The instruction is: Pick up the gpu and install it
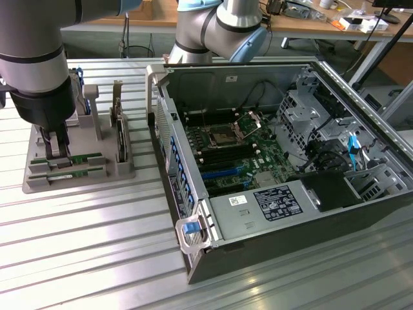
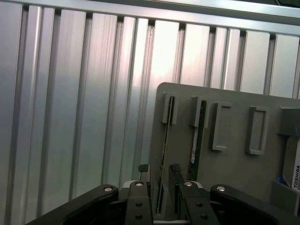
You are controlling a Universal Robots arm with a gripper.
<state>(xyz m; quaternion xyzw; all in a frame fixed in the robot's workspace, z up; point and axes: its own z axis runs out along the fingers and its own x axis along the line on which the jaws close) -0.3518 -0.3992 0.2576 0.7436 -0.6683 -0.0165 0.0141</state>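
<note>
1. Your hand (image 2: 159, 168) is spread wide and low over the grey tray (image 2: 234, 183), one finger on each side of the gpu (image 2: 162, 140).
2. The gpu stands on edge in its tray slot, not yet pinched or lifted. A second green stick (image 2: 198, 136) sits in the slot just beside it.
3. The open computer case (image 1: 290, 213) lies on the desk (image 1: 97, 245) at the exterior view's right, close beside the tray.
4. By my reading, you have only reached the pickup position. The grasp, the carry and the install are all left to do.

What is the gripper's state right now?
Gripper: open, straddling the long thin green circuit-board stick that stands in the grey plastic tray, not clamping it.
</note>
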